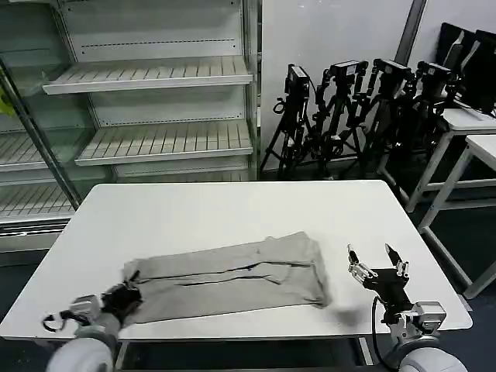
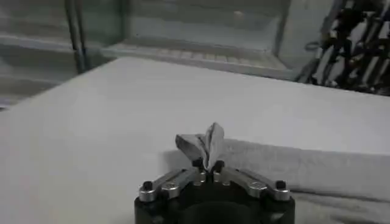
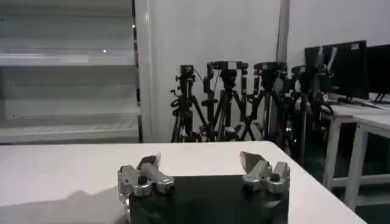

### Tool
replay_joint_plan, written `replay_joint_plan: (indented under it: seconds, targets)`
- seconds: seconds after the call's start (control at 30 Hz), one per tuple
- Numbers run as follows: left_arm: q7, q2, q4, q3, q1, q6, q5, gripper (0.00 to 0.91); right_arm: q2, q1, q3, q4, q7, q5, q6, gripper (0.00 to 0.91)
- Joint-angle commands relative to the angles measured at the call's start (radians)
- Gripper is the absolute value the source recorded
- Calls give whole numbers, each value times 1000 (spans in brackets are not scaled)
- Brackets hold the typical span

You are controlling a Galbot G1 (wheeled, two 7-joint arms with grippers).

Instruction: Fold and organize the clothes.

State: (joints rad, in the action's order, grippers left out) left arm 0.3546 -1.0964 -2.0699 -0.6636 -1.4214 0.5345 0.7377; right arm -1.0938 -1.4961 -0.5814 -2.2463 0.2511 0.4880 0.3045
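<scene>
Shelving (image 1: 155,101) stands behind the table's (image 1: 194,209) far left. Left gripper (image 1: 124,297) sits at the near-left edge, fingers pressed together on the shirt's (image 1: 232,275) left end; in the left wrist view a peaked tuft of grey cloth (image 2: 206,143) stands up out of the pinch (image 2: 207,164), with the rest of the fabric trailing away flat. Shirt lies on the near half of the table, already folded into a long band, its long axis running left to right and tilting slightly away toward the right. Its right end stops just short of the right gripper (image 1: 377,260), which hovers above bare tabletop with fingers spread wide and nothing between them; same spread in the right wrist view (image 3: 201,167). Tripods (image 1: 356,108) stand beyond the table's far right. Judgement: right arm is nearer the free end, which lies to its left, so a short reach that way would seat it for an end-to-end fold.
</scene>
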Motion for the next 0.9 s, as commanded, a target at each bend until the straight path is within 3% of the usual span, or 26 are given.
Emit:
replay_joint_plan:
  seconds: [0.03, 0.2, 0.43, 0.63, 0.9]
  targets:
    - [5, 207, -35, -277, 17, 43, 419, 20, -4, 3, 4, 1, 0, -1, -1, 907]
    - [29, 177, -127, -222, 54, 43, 598, 20, -4, -4, 4, -4, 2, -3, 0, 907]
    - [73, 9, -209, -36, 125, 43, 834, 20, -8, -14, 1, -13, 6, -11, 3, 907]
    - [98, -149, -183, 131, 203, 41, 841, 20, -11, -14, 9, -8, 8, -21, 4, 907]
    - [103, -272, -52, 301, 303, 33, 742, 20, -25, -4, 18, 5, 6, -31, 2, 907]
